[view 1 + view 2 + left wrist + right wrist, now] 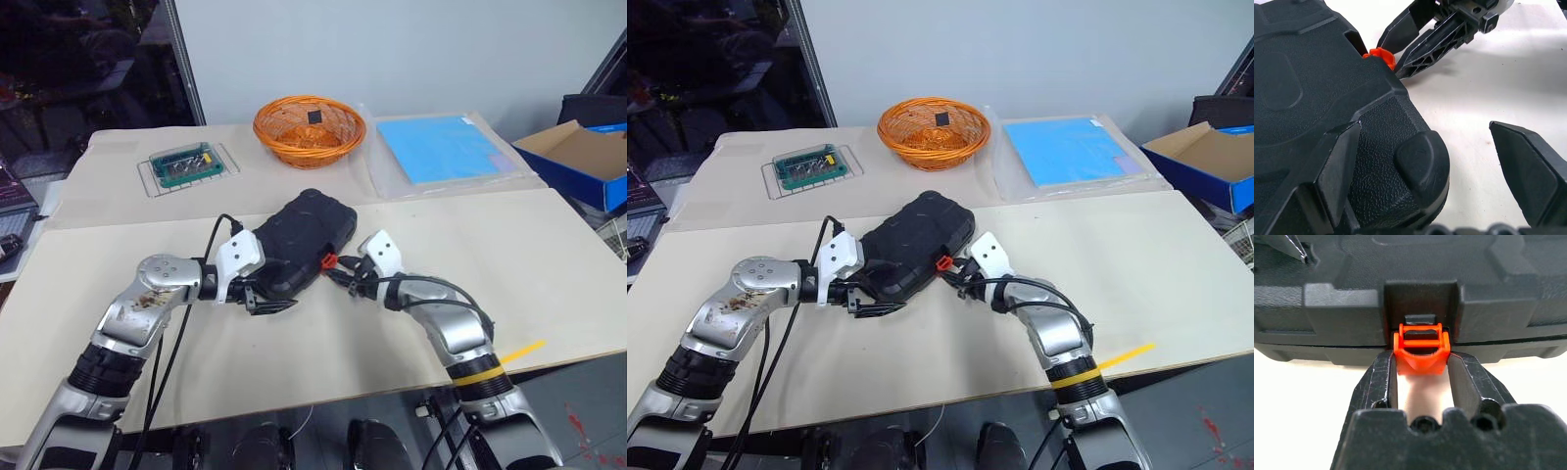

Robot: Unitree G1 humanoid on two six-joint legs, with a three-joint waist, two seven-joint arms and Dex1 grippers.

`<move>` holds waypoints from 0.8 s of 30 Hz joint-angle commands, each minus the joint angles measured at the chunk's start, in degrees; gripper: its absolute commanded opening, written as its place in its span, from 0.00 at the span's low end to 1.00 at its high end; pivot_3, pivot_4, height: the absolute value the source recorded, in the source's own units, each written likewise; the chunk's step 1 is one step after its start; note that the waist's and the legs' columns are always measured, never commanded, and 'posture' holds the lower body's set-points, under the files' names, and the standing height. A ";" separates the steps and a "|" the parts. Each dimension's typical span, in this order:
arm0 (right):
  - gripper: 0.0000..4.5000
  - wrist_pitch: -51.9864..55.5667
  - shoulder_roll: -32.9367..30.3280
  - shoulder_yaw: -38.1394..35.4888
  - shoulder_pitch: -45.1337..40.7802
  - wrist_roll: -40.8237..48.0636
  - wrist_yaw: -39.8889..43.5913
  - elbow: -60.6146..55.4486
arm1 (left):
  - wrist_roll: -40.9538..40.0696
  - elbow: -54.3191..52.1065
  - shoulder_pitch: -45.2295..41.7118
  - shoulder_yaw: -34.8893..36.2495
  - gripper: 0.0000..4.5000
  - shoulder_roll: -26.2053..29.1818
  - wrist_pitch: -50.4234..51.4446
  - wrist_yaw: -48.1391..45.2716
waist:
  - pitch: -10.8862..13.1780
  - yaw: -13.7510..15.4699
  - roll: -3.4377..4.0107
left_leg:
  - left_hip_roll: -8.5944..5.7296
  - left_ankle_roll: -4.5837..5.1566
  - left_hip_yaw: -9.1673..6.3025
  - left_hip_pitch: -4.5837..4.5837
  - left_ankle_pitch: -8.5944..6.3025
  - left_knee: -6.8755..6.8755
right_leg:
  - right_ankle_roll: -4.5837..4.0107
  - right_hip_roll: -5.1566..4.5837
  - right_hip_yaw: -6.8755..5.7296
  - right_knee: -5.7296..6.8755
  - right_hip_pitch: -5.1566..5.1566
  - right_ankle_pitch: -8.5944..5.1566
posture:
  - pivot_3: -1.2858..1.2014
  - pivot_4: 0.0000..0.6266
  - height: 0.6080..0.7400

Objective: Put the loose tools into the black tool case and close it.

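The black tool case (299, 240) lies flat and closed in the middle of the table, with its lid down. Its orange-red latch (1420, 350) sits on the front edge facing my right arm. My right gripper (1420, 360) is shut on that latch, with one finger pressed against each side. My left gripper (269, 299) stands open at the case's near left corner (1415, 161). One of its fingers (1337, 161) lies over the lid and the other hangs over bare table. The loose tools are out of view.
An orange wicker basket (309, 129) stands at the back centre. A clear-lidded green box (186, 164) rests on a wire rack at the back left. A blue sheet in plastic (446, 149) lies back right. A blue cardboard box (588, 157) stands beyond the table's right edge.
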 commanded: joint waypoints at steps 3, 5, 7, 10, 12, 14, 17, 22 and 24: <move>0.27 3.40 -0.67 -0.95 -2.02 1.47 0.43 -7.76 | 2.84 3.28 2.80 -3.04 1.00 0.65 2.37 -0.10 | 0.00 0.04 0.00 | 0.00 -0.02 -0.01 0.00 -0.01 0.00 | 0.02 0.00 -0.01 0.00 -0.01 -0.01 | 0.52 0.24 1.00; 0.27 4.26 -0.58 -1.00 -2.41 1.58 0.42 -8.25 | 2.85 3.20 2.94 -3.09 1.00 0.59 2.34 -0.04 | 0.00 0.05 0.00 | 0.00 0.00 -0.01 -0.01 -0.02 0.00 | 0.01 0.00 -0.01 -0.01 -0.01 -0.01 | 0.52 0.24 1.00; 0.27 4.80 -0.18 -1.09 -2.99 1.71 0.29 -8.16 | 2.86 3.21 3.06 -3.13 1.00 0.50 2.26 0.01 | 0.00 0.05 0.00 | -0.01 0.04 -0.01 -0.04 0.00 0.00 | 0.00 0.00 0.00 -0.01 -0.04 -0.01 | 0.52 0.24 1.00; 0.27 4.99 0.97 -1.30 -4.27 1.95 -0.18 -6.79 | 2.89 3.38 3.05 -3.20 1.00 0.27 2.19 0.12 | 0.00 0.01 0.00 | 0.00 0.05 0.00 -0.04 0.00 0.00 | 0.00 0.00 -0.01 -0.01 -0.04 -0.01 | 0.52 0.24 1.00; 0.27 4.84 2.18 -1.85 -5.14 2.54 -0.53 -5.61 | 2.87 3.45 3.03 -3.22 1.00 0.14 2.18 0.20 | 0.00 -0.09 0.00 | 0.00 0.04 -0.01 -0.04 0.01 0.00 | 0.01 0.00 -0.01 0.00 -0.04 -0.01 | 0.52 0.24 1.00; 0.27 4.17 3.35 -2.46 -5.45 3.30 -0.54 -4.58 | 2.87 3.44 3.06 -3.25 1.00 0.06 2.19 0.31 | 0.00 -0.22 0.00 | 0.01 0.02 0.00 -0.03 0.02 0.01 | 0.02 0.00 -0.01 0.01 -0.05 -0.01 | 0.52 0.24 1.00; 0.27 3.03 4.28 -2.87 -5.50 3.32 -0.36 -3.48 | 2.89 3.40 3.10 -3.22 1.00 -0.01 2.22 0.42 | 0.00 -0.40 0.00 | 0.03 -0.03 0.00 -0.03 0.03 0.00 | 0.08 0.01 -0.01 0.04 -0.07 -0.04 | 0.52 0.24 1.00; 0.27 0.49 5.20 -2.65 -6.13 2.74 0.47 -0.89 | 3.06 3.14 3.47 -3.18 1.00 -0.07 2.36 0.53 | 0.00 -0.67 0.00 | 0.05 -0.08 0.01 -0.01 0.04 0.00 | 0.10 0.02 -0.02 0.07 -0.08 -0.04 | 0.52 0.24 1.00; 0.27 -0.83 5.06 -2.43 -6.75 2.53 1.44 0.41 | 3.15 2.99 3.62 -3.21 1.00 -0.16 2.48 0.56 | 0.00 -0.86 0.00 | 0.06 -0.09 0.02 0.01 0.04 0.00 | 0.10 0.02 -0.02 0.08 -0.07 -0.04 | 0.52 0.24 1.00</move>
